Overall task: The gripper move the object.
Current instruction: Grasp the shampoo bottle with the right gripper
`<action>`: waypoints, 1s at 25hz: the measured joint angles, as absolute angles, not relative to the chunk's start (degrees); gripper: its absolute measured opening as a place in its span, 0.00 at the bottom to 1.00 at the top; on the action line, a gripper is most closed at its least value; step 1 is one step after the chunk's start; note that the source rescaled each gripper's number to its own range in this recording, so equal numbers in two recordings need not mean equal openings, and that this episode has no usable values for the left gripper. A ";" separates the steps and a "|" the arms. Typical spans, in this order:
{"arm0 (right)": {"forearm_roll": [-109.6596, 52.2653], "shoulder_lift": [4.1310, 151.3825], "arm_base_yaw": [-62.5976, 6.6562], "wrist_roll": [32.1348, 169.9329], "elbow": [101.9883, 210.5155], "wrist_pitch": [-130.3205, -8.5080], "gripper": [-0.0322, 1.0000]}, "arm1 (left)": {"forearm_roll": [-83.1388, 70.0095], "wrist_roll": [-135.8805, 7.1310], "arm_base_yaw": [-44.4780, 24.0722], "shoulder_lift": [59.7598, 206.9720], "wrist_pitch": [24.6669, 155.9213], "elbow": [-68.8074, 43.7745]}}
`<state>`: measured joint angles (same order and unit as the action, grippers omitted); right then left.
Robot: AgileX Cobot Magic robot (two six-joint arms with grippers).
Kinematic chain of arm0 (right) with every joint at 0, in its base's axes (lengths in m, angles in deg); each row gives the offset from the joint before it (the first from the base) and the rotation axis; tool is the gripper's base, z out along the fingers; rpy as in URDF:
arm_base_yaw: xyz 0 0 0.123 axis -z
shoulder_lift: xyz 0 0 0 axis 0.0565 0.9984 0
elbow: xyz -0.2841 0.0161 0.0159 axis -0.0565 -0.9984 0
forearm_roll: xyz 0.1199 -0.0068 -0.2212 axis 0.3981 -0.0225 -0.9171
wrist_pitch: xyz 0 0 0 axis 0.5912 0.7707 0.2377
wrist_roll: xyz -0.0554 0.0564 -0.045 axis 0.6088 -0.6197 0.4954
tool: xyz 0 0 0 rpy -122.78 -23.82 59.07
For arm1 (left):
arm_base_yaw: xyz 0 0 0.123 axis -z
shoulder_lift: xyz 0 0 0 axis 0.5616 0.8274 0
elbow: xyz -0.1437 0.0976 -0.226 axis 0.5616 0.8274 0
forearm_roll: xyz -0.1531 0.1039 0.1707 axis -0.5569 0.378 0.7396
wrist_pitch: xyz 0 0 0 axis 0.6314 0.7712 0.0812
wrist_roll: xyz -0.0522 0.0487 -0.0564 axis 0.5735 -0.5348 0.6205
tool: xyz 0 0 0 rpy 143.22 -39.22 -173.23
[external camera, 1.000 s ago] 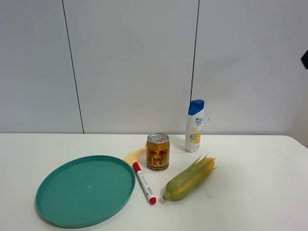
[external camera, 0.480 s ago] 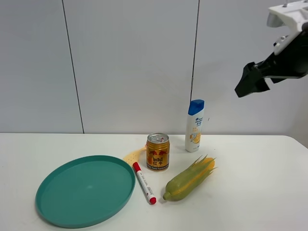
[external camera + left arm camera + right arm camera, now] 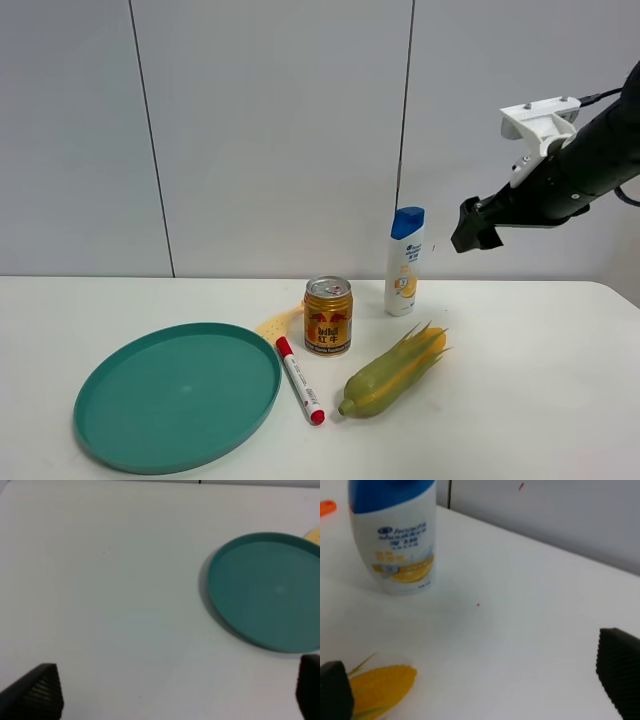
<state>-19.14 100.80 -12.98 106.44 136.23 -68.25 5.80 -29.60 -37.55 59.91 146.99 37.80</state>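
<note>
Exterior high view: the shampoo bottle (image 3: 405,262) stands capped and upright on the desk (image 3: 540,380), centre-right, beyond the gold can (image 3: 328,316). The right hand (image 3: 473,226) hovers right of it, apart, fingers wide, holding nothing.

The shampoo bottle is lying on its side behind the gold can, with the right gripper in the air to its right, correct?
No, the shampoo bottle stands upright, as the exterior high view shows. The gold can and the right gripper are as you say.
</note>
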 joint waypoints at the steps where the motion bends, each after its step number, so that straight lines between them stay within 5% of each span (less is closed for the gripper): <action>1: -18.86 101.47 -13.38 106.44 136.23 -68.38 1.00 | 5.80 -29.60 -37.55 59.91 146.99 37.80; 25: -15.10 104.16 -17.79 106.39 136.23 -72.91 1.00 | 5.80 -29.60 -37.55 59.91 146.99 37.80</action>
<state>-15.10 104.16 -17.79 106.39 136.23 -72.91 5.80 -29.60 -37.55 59.91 146.99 37.80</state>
